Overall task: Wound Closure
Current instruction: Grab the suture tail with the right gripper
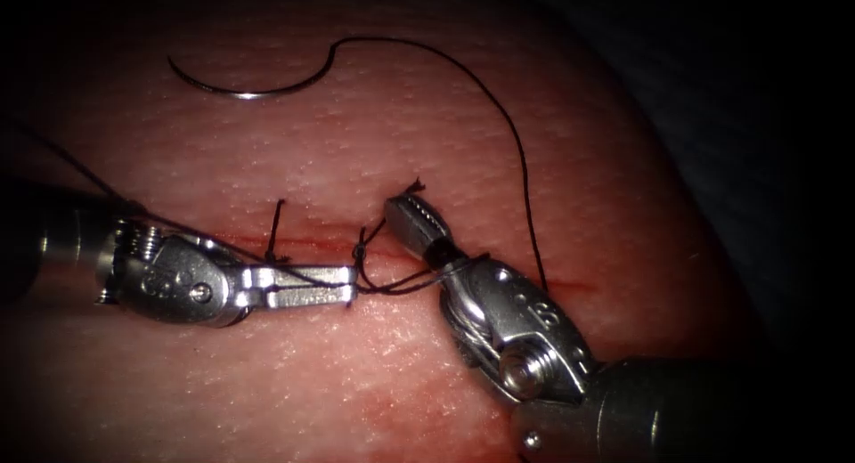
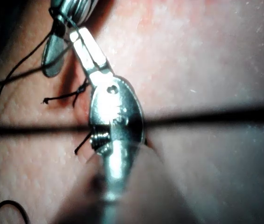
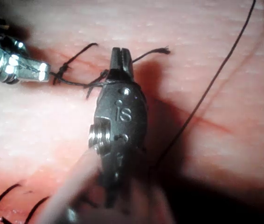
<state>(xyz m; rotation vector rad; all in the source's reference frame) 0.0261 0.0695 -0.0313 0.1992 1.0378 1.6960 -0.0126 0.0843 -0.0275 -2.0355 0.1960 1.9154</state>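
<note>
1. Pork-belly tissue (image 1: 427, 356) forms the field; its cut (image 1: 312, 243) runs 9-to-3 o'clock.
2. Needle (image 1: 245, 91) lies free on the tissue at 10 o'clock, held by neither tool.
3. Thread (image 1: 521, 178) is wrapped around the right tool (image 1: 411, 215), whose jaws look closed in front of a short thread end (image 3: 153, 52), not gripping it.
4. Left tool (image 1: 307, 285) clamps the thread; judged best tensioned evenly along the cut.

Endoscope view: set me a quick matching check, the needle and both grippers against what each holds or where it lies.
1 needle
2 left gripper
3 right gripper

A shut on nothing, thread looped round it
B lying free on the tissue, not in it
C shut on thread at the cut

Pairs: 1-B, 2-C, 3-A
</note>
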